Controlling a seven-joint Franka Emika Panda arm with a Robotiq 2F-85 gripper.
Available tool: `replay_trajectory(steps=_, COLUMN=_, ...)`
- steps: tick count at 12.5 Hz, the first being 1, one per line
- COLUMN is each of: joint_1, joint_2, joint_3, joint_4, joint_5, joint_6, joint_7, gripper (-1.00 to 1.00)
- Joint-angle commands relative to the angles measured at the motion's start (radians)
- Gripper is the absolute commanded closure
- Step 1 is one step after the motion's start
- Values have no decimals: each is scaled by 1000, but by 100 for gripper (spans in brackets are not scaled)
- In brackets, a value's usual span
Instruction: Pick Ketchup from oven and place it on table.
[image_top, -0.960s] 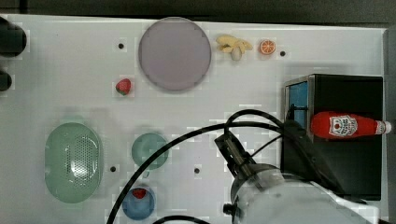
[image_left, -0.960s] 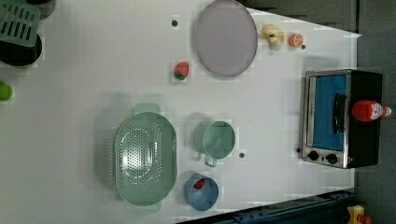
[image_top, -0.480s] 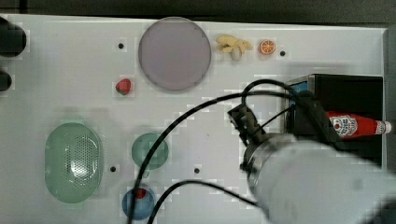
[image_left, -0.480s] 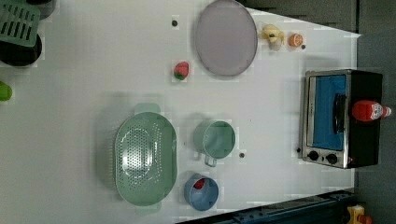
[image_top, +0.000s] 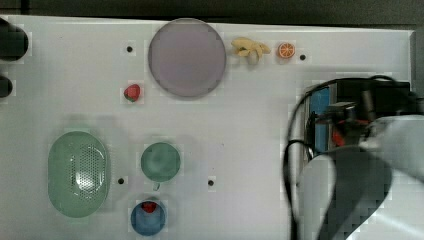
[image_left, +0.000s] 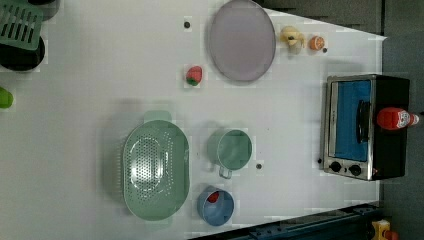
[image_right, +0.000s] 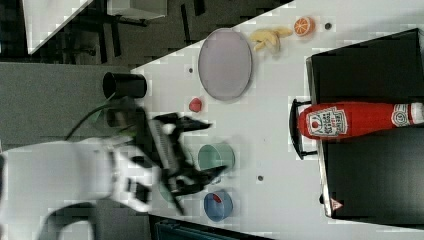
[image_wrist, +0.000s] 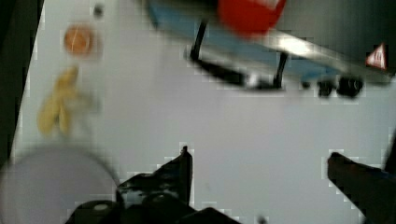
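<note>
In the top view, my arm now covers the oven (image_top: 327, 107) at the top view's right, where half a second ago it sat lower and further toward the top view's left with the bottle in plain sight. Only slivers of red show past my wrist. Judgement: the approach is under way, the grasp not begun.

In the left view, nothing on the desk (image_left: 100, 100) has shifted. The ketchup (image_left: 397, 119) lies on the oven's black top, on its side, long axis across the top, cap toward the left view's right, base at the oven's front edge.

In the right view, my end effector (image_right: 202, 150) hangs over the desk, well apart from the bottle, fingers spread wide and holding nothing. The ketchup lies lengthwise along the right view's horizontal, label facing up, white cap toward the right view's right.

In the wrist view, both fingertips (image_wrist: 184, 165) stand far apart, with the bottle's red base ahead above the handle. Judgement: I must close along the bottle's short axis.
</note>
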Motion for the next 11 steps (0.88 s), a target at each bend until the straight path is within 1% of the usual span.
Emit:
replay_trajectory(steps=1, joint_1=-29, joint_2=116, joint_3=-111, joint_4=21, joint_5=-3, joint_6=155, joint_7=-4, gripper=-100)
replay_trajectory(steps=3, joint_1=-36, joint_2=188, joint_3=-131, joint_4=56, joint_5=0, joint_6=166, joint_7=-2, gripper=-100)
replay_trajectory(steps=4, joint_1=-45, joint_2=243, joint_3=-143, joint_4=76, joint_5=29, joint_6=168, joint_7=0, gripper=-100)
replay_trajectory(steps=6, joint_1=-61, joint_2=310, joint_3=-146, joint_4=78, joint_5=122, joint_6=190, joint_7=0, gripper=-100)
replay_trajectory(steps=7, joint_1=-65, joint_2=342, joint_3=-145, joint_4=77, joint_5=125, joint_6=236, joint_7=0, gripper=-100)
replay_trajectory(steps=9, joint_1=-66, joint_2=378, joint_3=-145, joint_4=75, joint_5=130, joint_6=256, joint_7=0, gripper=-100)
replay_trajectory(steps=11, joint_1=-73, joint_2=413, joint_3=-145, joint_4=73, joint_5=173, joint_6=259, joint_7=0, gripper=-100)
